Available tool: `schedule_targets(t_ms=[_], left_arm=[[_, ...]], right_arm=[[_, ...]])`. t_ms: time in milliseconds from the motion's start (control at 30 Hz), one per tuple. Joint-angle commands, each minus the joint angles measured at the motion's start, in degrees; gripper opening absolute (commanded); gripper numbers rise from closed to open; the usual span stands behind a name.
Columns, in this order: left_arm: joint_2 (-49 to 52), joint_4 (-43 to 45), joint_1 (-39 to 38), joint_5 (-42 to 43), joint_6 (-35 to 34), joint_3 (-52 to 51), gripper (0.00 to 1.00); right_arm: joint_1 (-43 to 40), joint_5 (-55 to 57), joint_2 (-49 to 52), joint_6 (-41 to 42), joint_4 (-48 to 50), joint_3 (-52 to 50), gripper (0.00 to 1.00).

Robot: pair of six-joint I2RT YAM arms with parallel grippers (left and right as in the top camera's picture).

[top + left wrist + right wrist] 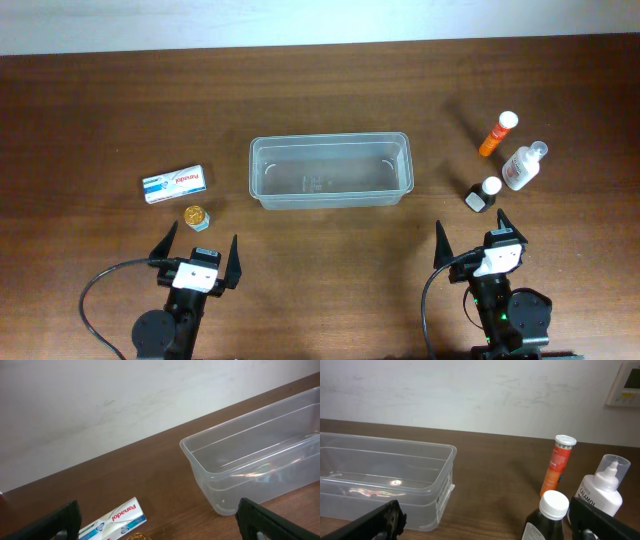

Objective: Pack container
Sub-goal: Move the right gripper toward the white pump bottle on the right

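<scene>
Nothing packed yet: the clear rectangular plastic container (330, 197) sits empty ahead, between left gripper (203, 238) and right gripper (470, 228), both spread wide; white-blue cardboard box (176, 183) and orange plastic tube (498, 134) wait outside.

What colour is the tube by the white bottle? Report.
Orange tube, white cap; clearest in right wrist view.

A dark wood surface (90, 110) carries everything. Just ahead of the left end effector (203, 238) sit a gold-capped jar (196, 215) and a Panadol box (176, 183) (label up). Ahead of the right end effector (470, 226): dark bottle (483, 194), white bottle (524, 165), orange tube (497, 134). The clear container (330, 139) sits ahead, between the two.
</scene>
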Motion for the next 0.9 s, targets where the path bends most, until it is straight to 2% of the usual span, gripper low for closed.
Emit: schedule_targets(t_ms=[0, 867], left_arm=[[-0.55, -0.02, 0.35, -0.42, -0.17, -0.44, 0.99], [-0.55, -0.02, 0.35, -0.42, -0.20, -0.44, 0.99]], right_arm=[[0.33, -0.81, -0.52, 0.07, -0.28, -0.26, 0.98], [0.33, -0.98, -0.52, 1.05, 0.59, -0.04, 0.98]])
